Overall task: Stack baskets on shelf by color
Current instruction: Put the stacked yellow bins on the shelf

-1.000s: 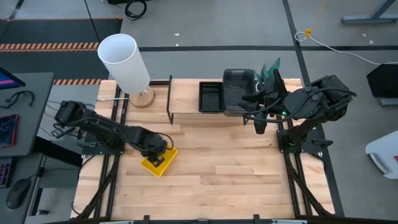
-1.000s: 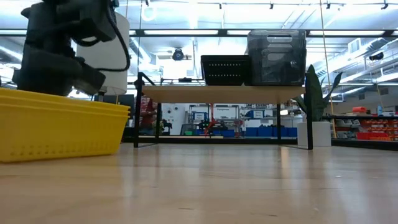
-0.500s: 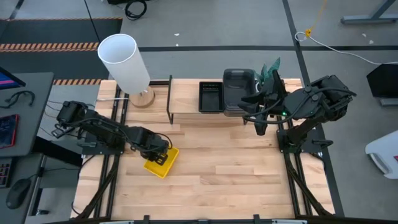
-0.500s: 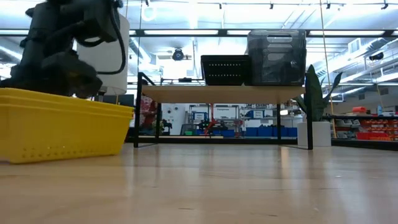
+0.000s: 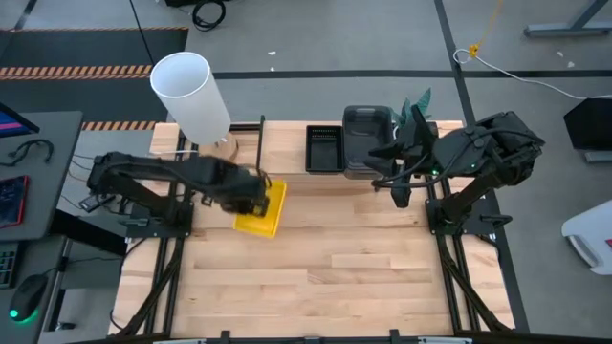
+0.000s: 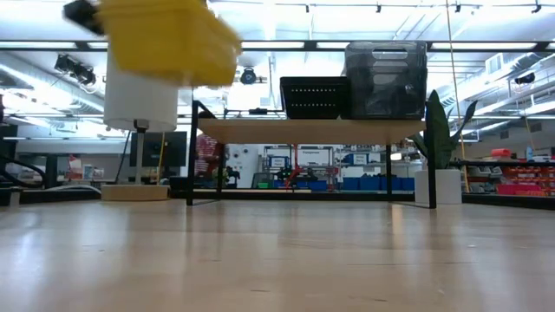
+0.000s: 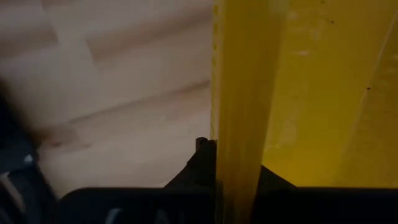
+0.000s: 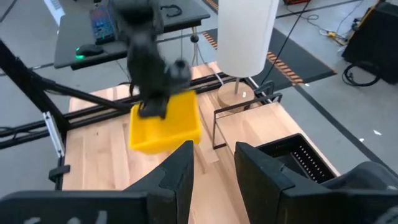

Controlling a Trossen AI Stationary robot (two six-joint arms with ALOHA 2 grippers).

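Light-wood shelf (image 5: 287, 143) on the table (image 5: 335, 268), bearing black basket (image 5: 324, 148) beside grey basket (image 5: 366, 134).

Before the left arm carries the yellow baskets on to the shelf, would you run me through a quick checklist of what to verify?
1. Grip: left gripper is shut on the yellow baskets' rim, seen in the left wrist view. Ok.
2. Lift: the low view shows the yellow baskets clear of the table. Ok.
3. Landing spot: the shelf is bare left of the black basket. Ok.
4. Sorting: the grey baskets stand at the shelf's right end, beside the black one. Ok.
5. Lamp near the path: clearance cannot tell.
6. Right gripper hangs open near the shelf's right end, away from the bare spot. Ok.
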